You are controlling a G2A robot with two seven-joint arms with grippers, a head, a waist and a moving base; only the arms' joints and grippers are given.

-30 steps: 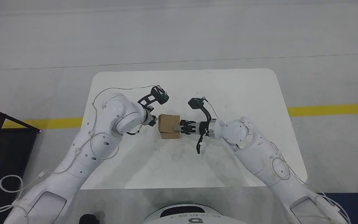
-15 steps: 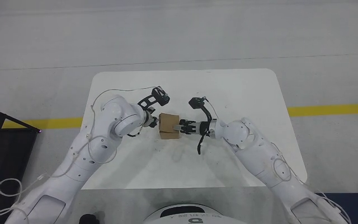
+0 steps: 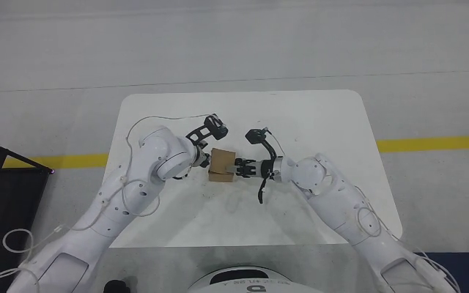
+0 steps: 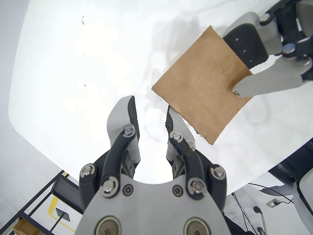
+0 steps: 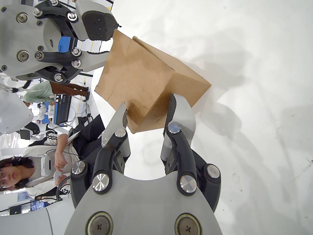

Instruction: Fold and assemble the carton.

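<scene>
The carton (image 3: 221, 164) sits mid-table (image 3: 315, 117), and seen from above its left edge is in plain view beside the left gripper. The left gripper (image 4: 150, 106) has its jaws spread, nothing between them, with one fingertip right at that edge. On the carton's right side, the right gripper (image 5: 148, 103) pinches a folded wall.

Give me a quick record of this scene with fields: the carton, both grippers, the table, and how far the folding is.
carton: brown cardboard, partly folded, near the table's middle
right gripper: shut on one end of the carton
left gripper: open, empty, close beside the carton's opposite side
table: white, rounded corners
progress: not finished; one flap sticks out toward the left gripper
</scene>
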